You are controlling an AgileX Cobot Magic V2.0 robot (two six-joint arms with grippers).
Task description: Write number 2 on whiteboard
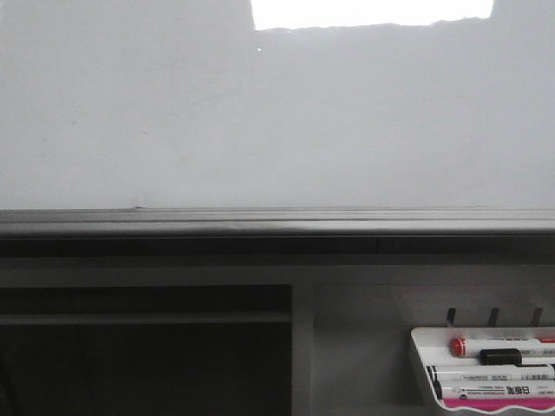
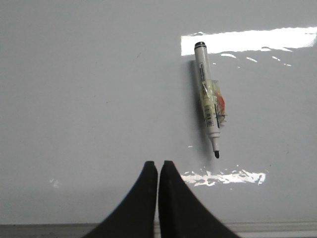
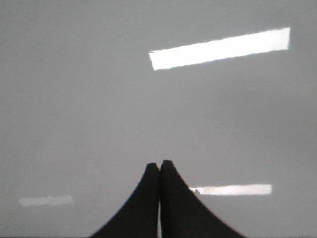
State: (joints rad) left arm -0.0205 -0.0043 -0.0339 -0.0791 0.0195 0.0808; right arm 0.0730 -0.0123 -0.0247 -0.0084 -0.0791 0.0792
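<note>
white tray (image 1: 422,368): lower right, holds capped markers (image 1: 494,347) | uncapped black marker (image 2: 208,104): taped midway, lying alone

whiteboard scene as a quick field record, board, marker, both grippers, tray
whiteboard: blank, no number 2 drawn yet
marker: uncapped, black tip, tape around barrel, lying on the board surface in left wrist view
left gripper: shut, empty, apart from marker
right gripper: shut, empty
tray: below the board's rail, holds several markers

Left claw (image 2: 158,166) and right claw (image 3: 159,166) closed, empty.
</note>
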